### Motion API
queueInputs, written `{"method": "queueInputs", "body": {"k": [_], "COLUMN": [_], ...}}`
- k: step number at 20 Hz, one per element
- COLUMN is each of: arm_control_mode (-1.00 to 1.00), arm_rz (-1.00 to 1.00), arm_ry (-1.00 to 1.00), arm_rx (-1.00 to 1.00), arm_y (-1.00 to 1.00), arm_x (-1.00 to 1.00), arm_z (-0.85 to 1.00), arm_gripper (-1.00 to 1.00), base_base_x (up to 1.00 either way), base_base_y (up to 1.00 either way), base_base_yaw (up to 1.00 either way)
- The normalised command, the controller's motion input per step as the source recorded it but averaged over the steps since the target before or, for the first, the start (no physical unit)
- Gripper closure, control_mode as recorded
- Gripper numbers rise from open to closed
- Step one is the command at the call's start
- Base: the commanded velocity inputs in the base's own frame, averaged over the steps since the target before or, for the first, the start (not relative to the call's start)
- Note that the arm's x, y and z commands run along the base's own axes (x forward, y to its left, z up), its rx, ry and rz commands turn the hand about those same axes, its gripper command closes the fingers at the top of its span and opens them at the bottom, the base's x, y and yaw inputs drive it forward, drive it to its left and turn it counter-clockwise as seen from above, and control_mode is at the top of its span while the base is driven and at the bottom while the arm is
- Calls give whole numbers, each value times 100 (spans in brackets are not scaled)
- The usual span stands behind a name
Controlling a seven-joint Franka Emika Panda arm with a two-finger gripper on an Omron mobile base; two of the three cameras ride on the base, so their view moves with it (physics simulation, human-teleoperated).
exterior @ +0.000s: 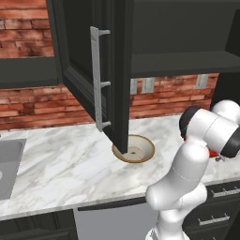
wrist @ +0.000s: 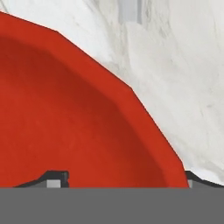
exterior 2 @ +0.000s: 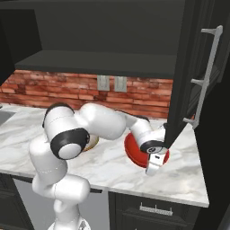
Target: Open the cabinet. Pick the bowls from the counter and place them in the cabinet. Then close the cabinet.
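The red bowl (exterior 2: 134, 146) rests on the white marble counter (exterior 2: 184, 173) under the open cabinet (exterior 2: 99, 60). My gripper (exterior 2: 152, 165) is down at the bowl's near right rim. In the hand view the red bowl (wrist: 65, 109) is very close, and my gripper (wrist: 124, 180) is open astride its rim, one fingertip (wrist: 56, 178) inside and the other outside. The tan-rimmed bowl (exterior: 134, 148) sits further left on the counter (exterior: 65, 159), behind the edge of the open left cabinet door (exterior: 119, 70). My arm partly hides the tan bowl (exterior 2: 92, 143) in the right base view.
Both cabinet doors stand open; the right door (exterior 2: 179, 90) with its silver bar handle (exterior 2: 207, 74) hangs just above my hand. A grey sink (exterior: 9, 161) lies at the far left. Dark drawers (exterior 2: 155, 209) run below the counter edge. A brick wall (exterior 2: 67, 92) backs the counter.
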Motion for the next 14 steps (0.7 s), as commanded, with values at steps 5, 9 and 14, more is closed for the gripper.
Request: {"method": "queueInputs", "body": {"k": [5,9,14], "arm_control_mode": [-100,-100,-100], "arm_rz": [-2,-7,-11], "arm_ry": [-21,-41,-47], "arm_rx": [0,-1,-10], "arm_y": [1,27,70], "arm_x": [-44,-80,-88], "arm_z": [0,1,7], "arm_gripper": [100,100,100], "base_base_x": [0,0,0], "base_base_y": [0,0,0], "base_base_yaw": [0,0,0]}}
